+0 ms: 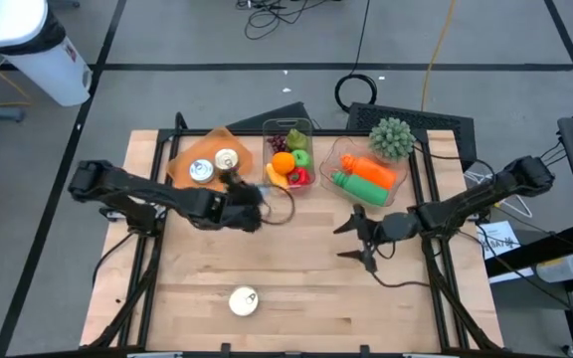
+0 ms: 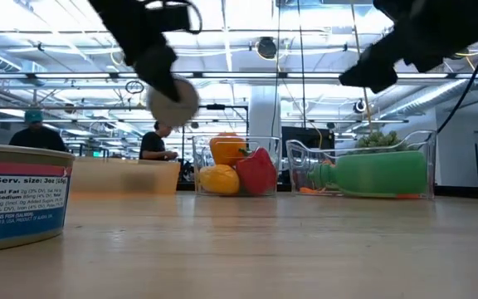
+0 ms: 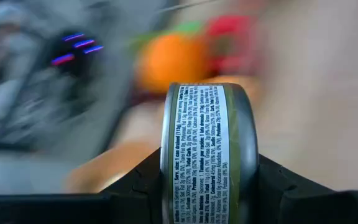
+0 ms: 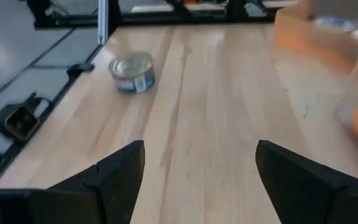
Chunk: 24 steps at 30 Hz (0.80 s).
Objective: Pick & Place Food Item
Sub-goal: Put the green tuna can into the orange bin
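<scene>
held can (image 3: 209, 155): on edge, label "Total Carb.", clamped in left gripper (image 1: 248, 209) above table (image 1: 296, 288) near far edge | right gripper (image 1: 358, 242): fingers apart, empty | second can (image 1: 244, 301): near edge, "Total Fat 0g"

One camera looked straight down on the whole table (image 1: 296, 288) from high up. One sat low on the wood, facing the room. Each wrist camera looked forward, very close. The top, low and right wrist views all showed the same can (image 1: 244, 300) (image 2: 11, 195) (image 4: 132, 71).
</scene>
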Each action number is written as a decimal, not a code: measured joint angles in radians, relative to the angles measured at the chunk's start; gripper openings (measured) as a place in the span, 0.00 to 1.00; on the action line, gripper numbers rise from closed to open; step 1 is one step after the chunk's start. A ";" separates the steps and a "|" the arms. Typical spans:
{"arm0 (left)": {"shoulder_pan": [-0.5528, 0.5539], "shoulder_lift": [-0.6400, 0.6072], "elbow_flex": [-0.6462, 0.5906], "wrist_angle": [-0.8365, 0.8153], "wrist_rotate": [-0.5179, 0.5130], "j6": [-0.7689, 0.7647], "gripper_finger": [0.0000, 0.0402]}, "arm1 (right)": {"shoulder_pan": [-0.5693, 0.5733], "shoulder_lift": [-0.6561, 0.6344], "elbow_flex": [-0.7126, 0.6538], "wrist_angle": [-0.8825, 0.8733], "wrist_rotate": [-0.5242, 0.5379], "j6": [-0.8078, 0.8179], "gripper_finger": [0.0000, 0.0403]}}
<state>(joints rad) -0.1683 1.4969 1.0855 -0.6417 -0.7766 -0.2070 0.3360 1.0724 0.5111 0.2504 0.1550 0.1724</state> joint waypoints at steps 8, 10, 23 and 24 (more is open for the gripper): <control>0.105 -0.027 -0.029 -0.719 -0.196 -0.604 0.38 | -0.010 -0.030 -0.069 0.067 0.006 -0.002 0.73; 0.163 -0.025 -0.066 -0.743 -0.176 -0.646 0.38 | -0.018 -0.030 -0.100 0.100 0.005 -0.008 0.73; 0.528 -0.024 -0.270 -0.365 -0.061 -0.294 0.38 | -0.035 -0.030 -0.144 0.209 0.001 -0.009 0.73; 0.546 -0.024 -0.277 -0.339 -0.061 -0.263 0.38 | -0.035 -0.030 -0.144 0.210 0.001 -0.009 0.73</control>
<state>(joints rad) 0.3775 1.4727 0.8086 -0.9810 -0.8381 -0.4702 0.3008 1.0424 0.3676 0.4602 0.1562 0.1635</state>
